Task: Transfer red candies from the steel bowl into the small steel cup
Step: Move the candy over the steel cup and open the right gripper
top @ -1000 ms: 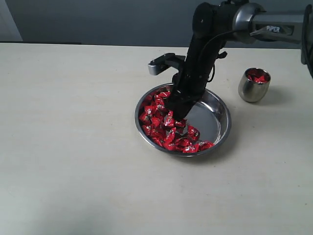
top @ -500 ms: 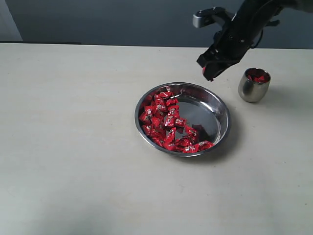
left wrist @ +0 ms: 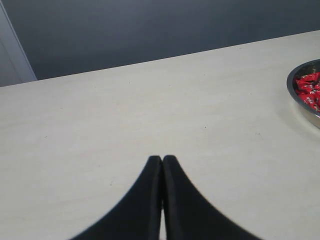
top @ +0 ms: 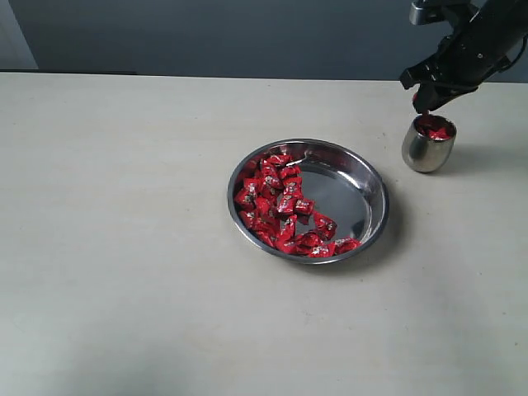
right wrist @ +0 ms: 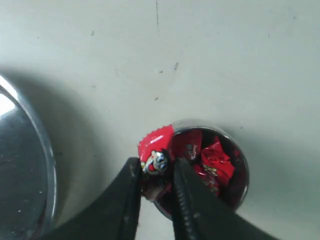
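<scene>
Right gripper [right wrist: 156, 170]: one red candy [right wrist: 156, 149] pinched, over small steel cup [top: 425, 155]. Left gripper [left wrist: 162, 161]: fingers pressed together, empty.

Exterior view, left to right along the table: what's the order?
Red candies, heaped in the left of the steel bowl → bare right side of that bowl → small steel cup.

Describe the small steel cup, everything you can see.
The small steel cup is a rounded, handleless tumbler of brushed steel. It stands mouth-up on the table, apart from the steel bowl. It holds red candies nearly to the rim. The right gripper hovers just above its mouth, shut on one candy; no contact with the cup shows.
</scene>
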Action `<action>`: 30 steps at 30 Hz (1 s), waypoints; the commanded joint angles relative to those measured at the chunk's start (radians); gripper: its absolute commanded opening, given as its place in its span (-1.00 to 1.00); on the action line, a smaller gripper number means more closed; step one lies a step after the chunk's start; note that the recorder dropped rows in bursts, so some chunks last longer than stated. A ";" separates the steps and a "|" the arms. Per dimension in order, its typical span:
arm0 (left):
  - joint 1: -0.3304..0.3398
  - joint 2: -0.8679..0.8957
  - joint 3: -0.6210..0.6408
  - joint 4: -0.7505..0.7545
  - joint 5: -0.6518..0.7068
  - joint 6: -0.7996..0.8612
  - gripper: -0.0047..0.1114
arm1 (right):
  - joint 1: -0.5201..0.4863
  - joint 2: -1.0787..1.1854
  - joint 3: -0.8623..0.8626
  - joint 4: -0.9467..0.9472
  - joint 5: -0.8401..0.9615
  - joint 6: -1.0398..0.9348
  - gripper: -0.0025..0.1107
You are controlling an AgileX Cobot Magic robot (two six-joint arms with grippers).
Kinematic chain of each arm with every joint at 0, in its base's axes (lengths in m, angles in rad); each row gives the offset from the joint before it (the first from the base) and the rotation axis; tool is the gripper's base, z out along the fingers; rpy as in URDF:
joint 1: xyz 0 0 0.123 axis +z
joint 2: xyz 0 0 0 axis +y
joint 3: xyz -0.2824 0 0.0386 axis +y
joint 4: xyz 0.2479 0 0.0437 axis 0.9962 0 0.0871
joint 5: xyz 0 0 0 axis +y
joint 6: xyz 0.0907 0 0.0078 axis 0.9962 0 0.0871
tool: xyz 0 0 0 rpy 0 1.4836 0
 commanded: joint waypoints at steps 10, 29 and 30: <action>-0.010 -0.004 -0.001 0.000 -0.004 -0.006 -0.91 | -0.014 -0.008 -0.005 -0.125 -0.021 0.090 -0.81; -0.010 -0.004 -0.001 0.000 -0.004 -0.006 -0.91 | -0.014 -0.004 -0.005 -0.135 -0.011 0.088 -0.80; -0.010 -0.004 -0.001 0.000 -0.004 -0.006 -0.91 | -0.014 -0.004 -0.005 -0.135 -0.011 0.088 -0.80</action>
